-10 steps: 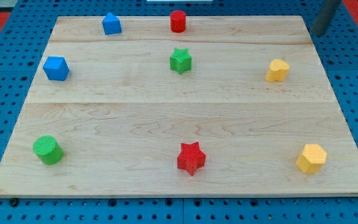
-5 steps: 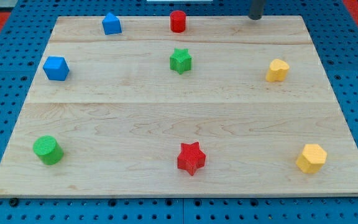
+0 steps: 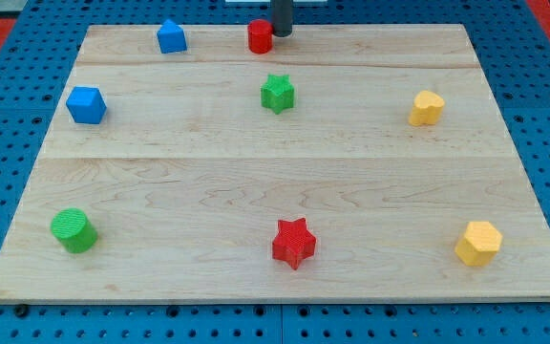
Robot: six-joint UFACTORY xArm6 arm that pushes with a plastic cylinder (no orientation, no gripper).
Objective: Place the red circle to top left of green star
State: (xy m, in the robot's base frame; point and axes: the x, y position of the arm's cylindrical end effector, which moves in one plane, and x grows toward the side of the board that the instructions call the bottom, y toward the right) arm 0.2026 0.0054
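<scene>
The red circle (image 3: 261, 37) stands near the board's top edge, up and slightly left of the green star (image 3: 277, 94). My tip (image 3: 282, 34) is right against the red circle's right side, touching or nearly touching it. The green star sits in the upper middle of the board, below both.
A blue block (image 3: 171, 36) is at the top left and a blue cube (image 3: 86, 105) at the left. A green cylinder (image 3: 73, 230) is at the bottom left, a red star (image 3: 293, 243) at the bottom middle. A yellow heart-like block (image 3: 426, 108) and a yellow hexagon (image 3: 476, 243) are at the right.
My tip swept left along the board's top edge from the top right corner to the red circle. The red circle has shifted a little to the left.
</scene>
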